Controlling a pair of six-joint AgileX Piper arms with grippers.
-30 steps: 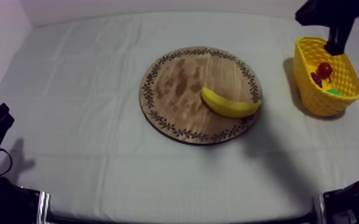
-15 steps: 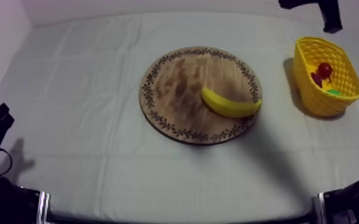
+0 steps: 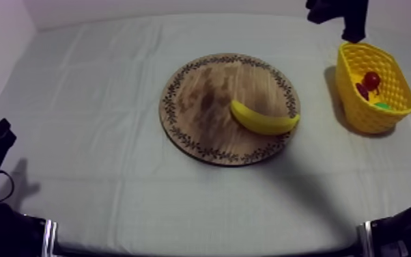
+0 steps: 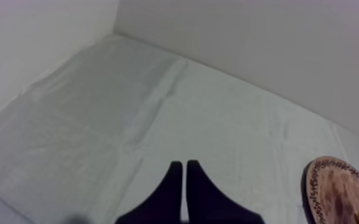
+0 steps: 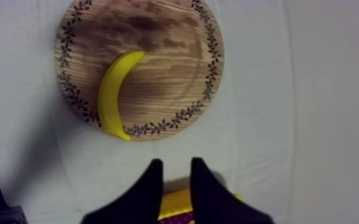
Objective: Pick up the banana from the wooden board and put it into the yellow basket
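**Board** [image 3: 201, 102]: round and wooden with a patterned rim, lying flat on the grey-white cloth [image 3: 92, 89]. All positions below are taken from it.

**Banana** [image 3: 263, 120]: lies on the board, on the half toward the basket, with its outer curve facing the board's near edge. One tip reaches the patterned rim on the basket side. The other tip points in toward the board's middle. Nothing touches it.

**Basket** [image 3: 356, 109]: yellow and upright on the cloth, well apart from the board, off its right side. Inside are a small red fruit [image 3: 371, 80] and a green item [image 3: 384, 106] whose kind cannot be told.

**Right gripper** [image 3: 353, 33]: held in the air off the board's far right, over the basket's far rim and well apart from the banana. Its two black fingers [image 5: 148, 189] stand a little apart with nothing between them. From its wrist camera, yellow basket shows below the gap, and the board with the banana lies beyond.

**Left gripper** [image 4: 183, 164]: low over the cloth, off the board's left side and well apart from it. Its fingers are pressed together in a narrow wedge, holding nothing.
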